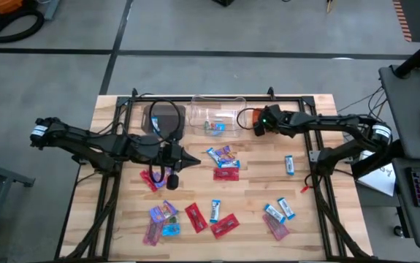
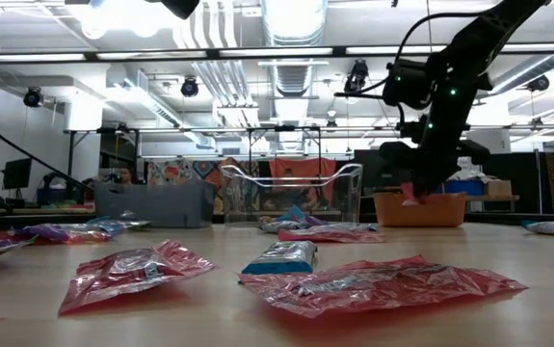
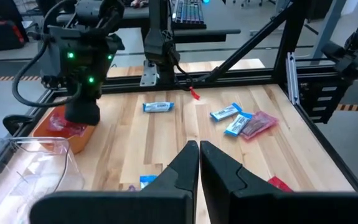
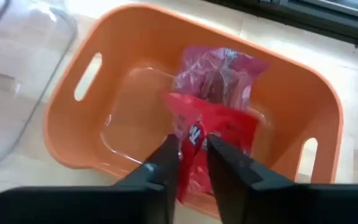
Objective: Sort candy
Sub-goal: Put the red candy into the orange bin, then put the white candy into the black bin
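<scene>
Between your right jaws you see a glossy, crinkled red wrapper [image 4: 213, 140] over the smooth orange plastic bin [image 4: 113, 140]. Beside it sits a clear, shiny plastic bin [image 1: 218, 115]. The surface [image 1: 253, 219] is pale matt wood planking, framed in black metal.
</scene>
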Available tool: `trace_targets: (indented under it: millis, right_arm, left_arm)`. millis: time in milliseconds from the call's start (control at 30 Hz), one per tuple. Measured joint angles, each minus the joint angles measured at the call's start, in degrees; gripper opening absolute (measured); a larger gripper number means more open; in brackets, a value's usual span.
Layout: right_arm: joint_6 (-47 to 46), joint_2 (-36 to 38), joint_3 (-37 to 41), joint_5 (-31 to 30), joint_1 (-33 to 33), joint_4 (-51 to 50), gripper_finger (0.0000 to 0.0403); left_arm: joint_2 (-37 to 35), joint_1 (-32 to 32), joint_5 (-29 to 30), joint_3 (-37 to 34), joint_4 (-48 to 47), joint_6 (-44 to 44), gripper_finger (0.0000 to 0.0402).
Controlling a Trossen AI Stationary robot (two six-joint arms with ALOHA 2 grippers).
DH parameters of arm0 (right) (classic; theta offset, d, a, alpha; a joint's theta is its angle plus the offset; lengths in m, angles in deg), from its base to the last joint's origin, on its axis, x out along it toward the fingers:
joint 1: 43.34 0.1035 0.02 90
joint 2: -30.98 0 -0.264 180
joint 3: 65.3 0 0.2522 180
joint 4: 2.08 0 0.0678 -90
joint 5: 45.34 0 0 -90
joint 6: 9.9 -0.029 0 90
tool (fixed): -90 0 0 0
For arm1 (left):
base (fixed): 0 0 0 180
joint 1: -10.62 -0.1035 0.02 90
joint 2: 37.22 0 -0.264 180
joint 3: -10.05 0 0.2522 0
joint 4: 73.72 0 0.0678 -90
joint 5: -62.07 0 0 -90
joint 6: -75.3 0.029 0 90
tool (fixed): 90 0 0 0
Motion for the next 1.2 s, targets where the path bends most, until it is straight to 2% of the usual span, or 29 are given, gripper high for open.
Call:
trace_targets:
  millis: [200, 300, 400, 600, 733, 900, 1100, 1200]
  right_arm:
    - [1.4, 3.5, -0.5, 0.1, 0.0, -0.2, 0.0165]
    - [2.2, 6.3, -0.6, 3.0, 0.0, -0.4, 0.0198]
    - [2.4, 9.9, -0.6, 8.8, 0.5, -0.4, 0.0214]
    - [2.9, 18.4, -0.6, 18.9, 5.0, -0.4, 0.0218]
    - [5.7, 23.1, -0.7, 24.8, 11.8, -0.4, 0.0219]
    - [9.9, 24.5, -0.6, 29.8, 24.5, -0.4, 0.0219]
    - [17.9, 21.4, -0.6, 30.0, 41.5, -0.4, 0.0219]
    - [19.3, 19.0, -0.6, 27.2, 47.7, 0.1, 0.0219]
  left_arm:
    - [1.2, 0.0, 0.0, -0.1, -0.7, -0.8, 0.0000]
    - [1.8, 0.0, 0.0, -0.1, -1.5, -1.6, 0.0000]
    - [2.5, 0.0, 0.0, -0.1, -3.1, -2.7, 0.0000]
    - [3.9, 0.0, 0.2, -0.2, -7.9, -6.2, 0.0000]
    - [5.9, 0.0, 0.4, -0.8, -9.1, -6.7, 0.0000]
    - [9.2, 0.0, 0.4, -2.1, -9.2, -6.7, 0.0000]
    - [13.8, 0.1, 0.4, -3.4, -8.5, -6.5, 0.0000]
    - [17.0, 0.1, 0.4, -3.4, -7.3, -6.5, 0.0000]
